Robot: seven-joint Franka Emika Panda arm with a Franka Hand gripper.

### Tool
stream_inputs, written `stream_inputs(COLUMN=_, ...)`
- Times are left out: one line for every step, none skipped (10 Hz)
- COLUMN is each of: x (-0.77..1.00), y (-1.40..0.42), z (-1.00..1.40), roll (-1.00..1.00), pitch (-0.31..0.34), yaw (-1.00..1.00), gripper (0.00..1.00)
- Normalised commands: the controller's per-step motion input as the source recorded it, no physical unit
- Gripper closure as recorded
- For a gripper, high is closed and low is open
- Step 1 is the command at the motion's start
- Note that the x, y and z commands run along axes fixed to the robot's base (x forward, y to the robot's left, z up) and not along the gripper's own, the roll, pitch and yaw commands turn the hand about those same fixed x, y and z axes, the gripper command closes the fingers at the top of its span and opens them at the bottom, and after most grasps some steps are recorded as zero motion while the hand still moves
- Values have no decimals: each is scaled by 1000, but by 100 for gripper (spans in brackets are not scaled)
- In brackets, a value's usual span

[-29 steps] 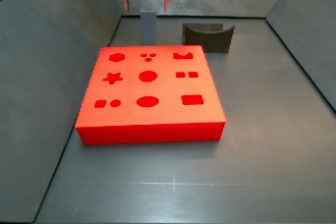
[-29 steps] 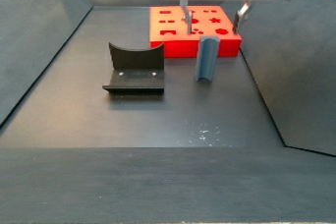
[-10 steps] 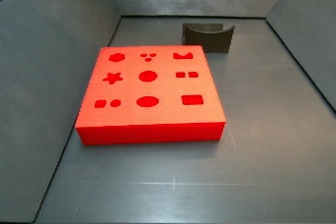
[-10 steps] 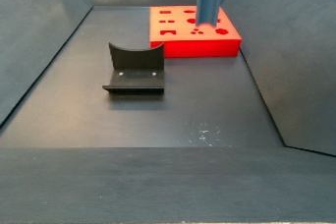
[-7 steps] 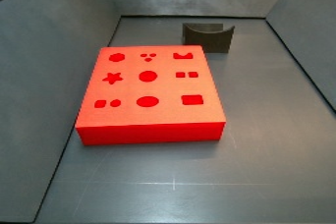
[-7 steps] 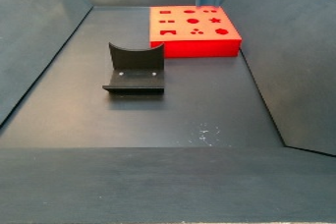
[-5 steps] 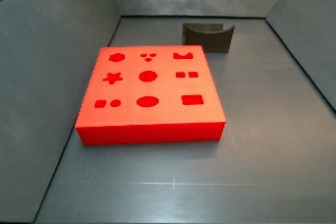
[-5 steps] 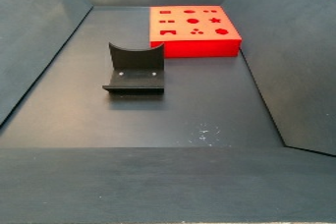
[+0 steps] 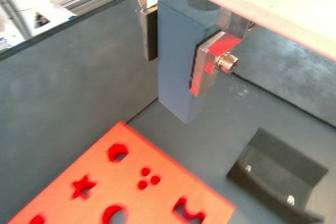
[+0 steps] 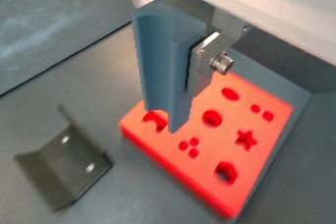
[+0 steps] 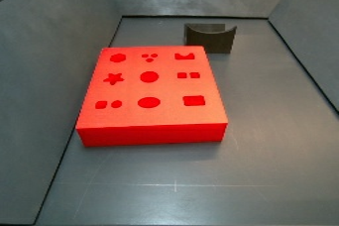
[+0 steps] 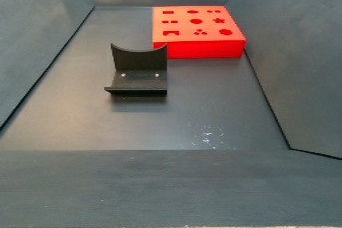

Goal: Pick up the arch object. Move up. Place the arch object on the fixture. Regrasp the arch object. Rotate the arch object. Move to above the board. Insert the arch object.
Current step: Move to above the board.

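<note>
1. Counting: one gripper, one arch object, one board, one fixture. Nine cut-out groups are showing on the board top in a side view.
2. Nearest, in both wrist views: the gripper is clamping shut on the arch object, a finger with its silver plate pressing against the block's side. The other finger is mostly hiding behind the block.
3. The arch object is hanging upright, long axis vertical, clear of everything below, high over the floor.
4. Below it in a wrist view, the board is lying flat, with the fixture apart from it on the floor. In the other wrist picture the board and fixture are both showing under the block too.
5. In a side view the board is sitting by the left wall, the fixture standing beyond it at about 1 o'clock, well apart.
6. In the opposite side view the fixture is nearer, the board farther at about 1 o'clock.
7. Change: the gripper and arch object are no longer appearing in either side view; 2.9 s ago the block was standing on the floor beside the board, 1.0 s ago it was showing lifted at the top edge, now it is out of frame above.
8. Board and fixture are staying where they were.
</note>
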Motion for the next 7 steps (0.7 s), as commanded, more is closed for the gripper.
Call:
stream_inputs(x=119, y=-1000, z=245, roll=71, pitch=76, yaw=25, gripper=100)
stream_inputs(x=129, y=-1000, z=245, roll=53, pitch=87, yaw=19, gripper=100)
stream_inputs(x=152, y=-1000, z=248, roll=34, pitch=101, yaw=16, gripper=100)
stream_inputs(x=171, y=-1000, z=245, roll=28, pitch=115, yaw=14, gripper=100)
stream_inputs(x=200, y=-988, z=244, roll=27, pitch=123, yaw=13, gripper=100)
stream_inputs(x=172, y=-699, z=174, roll=31, pitch=134, yaw=15, gripper=100)
stream_inputs(x=139, y=-437, z=110, roll=41, pitch=129, yaw=12, gripper=100)
